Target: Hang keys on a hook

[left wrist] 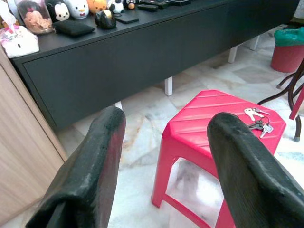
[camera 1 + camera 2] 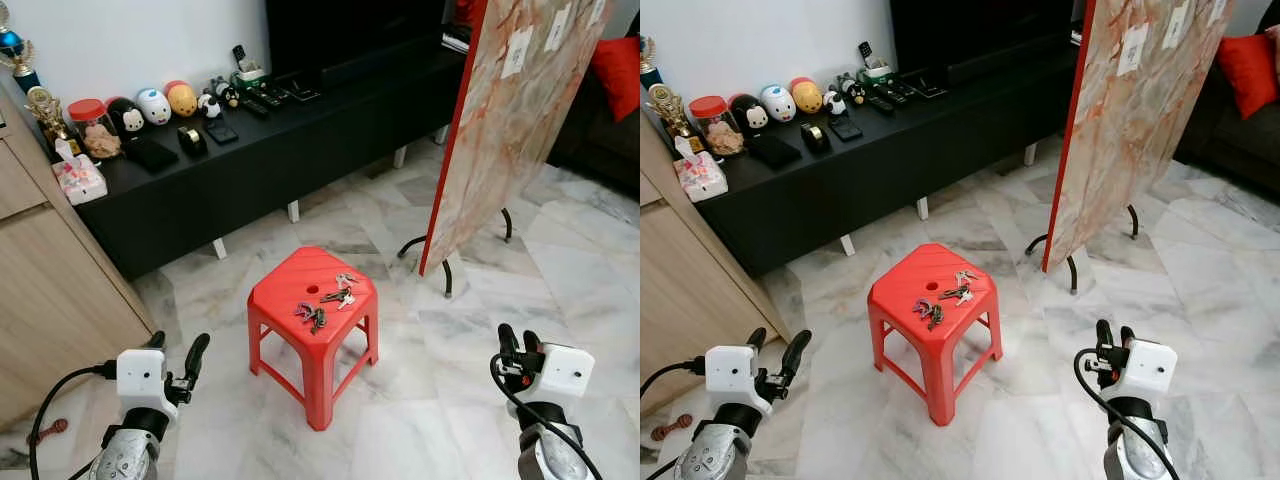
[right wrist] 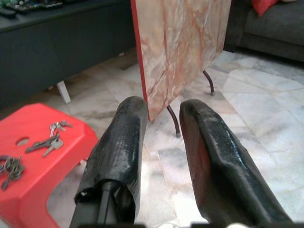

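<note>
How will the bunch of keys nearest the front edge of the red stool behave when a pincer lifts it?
The dark key bunch will probably hang floppy, its loose pieces splaying from one ring. Lying flat on the smooth red stool, it may slide rather than lift. It looks light, so neither open pincer should strain.

Head cameras look down from above the red stool [image 2: 312, 300]; the left wrist camera faces it from low, the right one faces the marble board.

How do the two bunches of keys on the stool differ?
The dark bunch lies nearer the robot, by the stool's front edge; the silver bunch lies farther back, toward the marble board. The dark bunch is clumped; the silver bunch is spread out. Both lie flat on the stool, untouched.
</note>
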Tool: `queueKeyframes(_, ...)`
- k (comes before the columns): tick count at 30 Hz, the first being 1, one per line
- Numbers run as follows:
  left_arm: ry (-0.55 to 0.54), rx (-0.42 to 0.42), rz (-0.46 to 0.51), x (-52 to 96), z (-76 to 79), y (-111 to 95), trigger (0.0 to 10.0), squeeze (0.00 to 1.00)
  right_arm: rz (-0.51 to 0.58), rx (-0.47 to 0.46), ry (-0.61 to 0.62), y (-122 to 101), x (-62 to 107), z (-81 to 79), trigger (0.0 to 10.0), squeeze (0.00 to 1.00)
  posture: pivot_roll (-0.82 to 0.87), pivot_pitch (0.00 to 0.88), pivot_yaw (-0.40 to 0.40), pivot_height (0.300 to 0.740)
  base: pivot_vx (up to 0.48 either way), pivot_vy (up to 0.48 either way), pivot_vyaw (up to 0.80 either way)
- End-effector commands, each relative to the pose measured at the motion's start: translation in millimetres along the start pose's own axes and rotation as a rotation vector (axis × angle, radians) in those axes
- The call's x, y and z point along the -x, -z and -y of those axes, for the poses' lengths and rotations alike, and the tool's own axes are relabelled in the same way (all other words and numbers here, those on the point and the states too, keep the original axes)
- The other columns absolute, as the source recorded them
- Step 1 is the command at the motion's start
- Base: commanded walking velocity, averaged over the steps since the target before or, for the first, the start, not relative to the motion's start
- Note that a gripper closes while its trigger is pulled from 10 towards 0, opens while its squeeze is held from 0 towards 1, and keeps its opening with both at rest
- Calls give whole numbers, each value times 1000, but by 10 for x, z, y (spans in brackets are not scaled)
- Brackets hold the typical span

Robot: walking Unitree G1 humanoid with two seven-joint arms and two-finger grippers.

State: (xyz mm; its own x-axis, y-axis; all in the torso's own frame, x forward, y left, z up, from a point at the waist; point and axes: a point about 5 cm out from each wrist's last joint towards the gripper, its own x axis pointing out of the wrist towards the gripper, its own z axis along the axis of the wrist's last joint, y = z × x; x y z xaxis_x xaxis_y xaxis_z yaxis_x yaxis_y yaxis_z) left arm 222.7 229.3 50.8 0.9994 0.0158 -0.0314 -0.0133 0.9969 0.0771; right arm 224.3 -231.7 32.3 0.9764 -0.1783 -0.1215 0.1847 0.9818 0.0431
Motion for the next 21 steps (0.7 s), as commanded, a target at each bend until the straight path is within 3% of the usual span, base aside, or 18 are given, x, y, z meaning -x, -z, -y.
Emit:
queueKeyframes(1, -6, 7, 3, -48, 17, -21, 10000, 0, -15, 18, 3, 2, 9, 17, 10000, 0, -55, 0, -7, 740, 0, 0, 0)
queueKeyframes(7, 4, 23, -3, -57, 68, -20, 10000, 0, -52, 7, 20, 32, 46, 19, 10000, 0, -60, 0, 0, 730, 0, 0, 0)
queueKeyframes(21, -18, 42, -4, -51, 86, -33, 10000, 0, -59, 10, -1, -1, -31, -62, 10000, 0, -36, 0, -23, 635, 0, 0, 0)
